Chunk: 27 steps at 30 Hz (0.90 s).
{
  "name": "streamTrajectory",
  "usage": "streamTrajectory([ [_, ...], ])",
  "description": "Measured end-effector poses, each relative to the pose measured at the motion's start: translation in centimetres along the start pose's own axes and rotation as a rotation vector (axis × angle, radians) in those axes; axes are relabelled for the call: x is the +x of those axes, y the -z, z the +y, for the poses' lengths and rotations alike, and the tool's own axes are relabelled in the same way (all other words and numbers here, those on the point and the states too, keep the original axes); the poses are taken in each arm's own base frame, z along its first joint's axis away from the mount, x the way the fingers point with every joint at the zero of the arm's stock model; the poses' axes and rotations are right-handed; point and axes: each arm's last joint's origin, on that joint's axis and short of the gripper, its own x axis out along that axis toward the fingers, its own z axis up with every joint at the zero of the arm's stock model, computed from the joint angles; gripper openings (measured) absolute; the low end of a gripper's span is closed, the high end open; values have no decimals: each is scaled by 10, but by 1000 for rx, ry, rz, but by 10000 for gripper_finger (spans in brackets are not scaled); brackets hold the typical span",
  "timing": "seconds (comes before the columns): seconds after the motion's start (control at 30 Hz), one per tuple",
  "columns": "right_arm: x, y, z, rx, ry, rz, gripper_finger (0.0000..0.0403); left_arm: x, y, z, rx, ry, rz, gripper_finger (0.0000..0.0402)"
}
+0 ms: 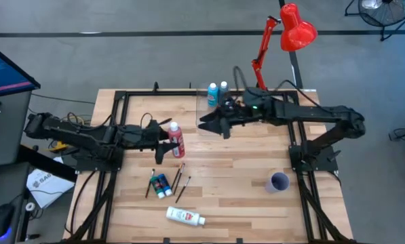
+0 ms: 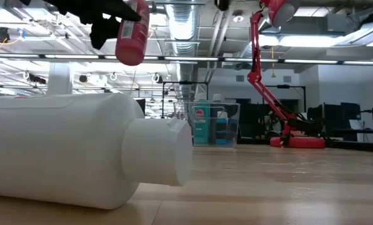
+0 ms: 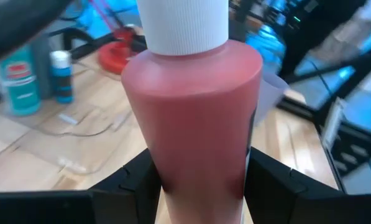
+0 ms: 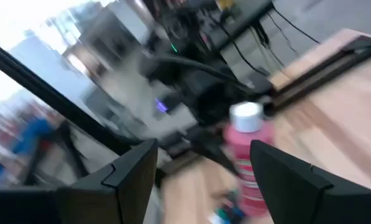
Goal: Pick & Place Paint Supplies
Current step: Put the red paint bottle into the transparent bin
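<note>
The left gripper (image 1: 167, 141) is clamped around the body of a pink-red plastic paint bottle with a white ribbed cap (image 1: 176, 140), holding it clear of the wooden slatted tabletop (image 1: 243, 169) near the table's middle. In the left wrist view the bottle (image 3: 191, 106) fills the frame, a dark finger (image 3: 132, 180) pressed to each side. In the low view it (image 2: 133, 32) hangs high above the wood, cap end out of the frame.

The right gripper (image 1: 212, 123) hovers by the clear see-through box (image 1: 212, 102) at the table's far edge, its fingers (image 4: 126, 171) spread apart with nothing between them. Its wrist camera looks across at the held bottle (image 4: 247, 162).

Two light blue paint bottles (image 1: 217, 92) stand upright inside the box; the low view shows them (image 2: 202, 124) behind its clear wall (image 2: 233, 124).

On the near half of the table lie two small paint bottles (image 1: 161, 184), one green and one blue, side by side, with thin dark paintbrushes (image 1: 180, 179) just to either side of them. Nearer the front edge a white plastic bottle (image 1: 184, 216) lies on its side; the low view sees it (image 2: 80, 156) close up, cap pointing right. A small purple cup (image 1: 279, 181) stands upright near the right arm's base. A red desk lamp (image 1: 283, 34) rises behind the far edge.
</note>
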Motion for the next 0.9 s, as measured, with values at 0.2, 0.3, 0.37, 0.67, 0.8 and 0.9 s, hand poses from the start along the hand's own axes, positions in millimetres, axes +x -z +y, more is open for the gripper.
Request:
streamTrajectory([
  [0.2, 33, -6, 0, -109, -21, 252, 248, 0, -4, -4, 3, 71, -26, 177],
  [0.3, 47, -9, 2, -94, -45, 291, 248, -1, -6, -5, -9, 102, -46, 177],
  [0.37, 54, -11, 5, -99, -59, 286, 248, -1, -7, -6, -15, 108, -54, 177],
  [0.67, 73, -14, 5, -94, -88, 292, 248, -1, -9, -6, -36, 112, -65, 177],
  [0.8, 80, -9, 4, -101, -106, 305, 249, -1, -9, -6, -38, 115, -70, 177],
  [0.9, 81, -9, 3, -106, -80, 291, 250, -1, -9, -6, -38, 113, -66, 177],
])
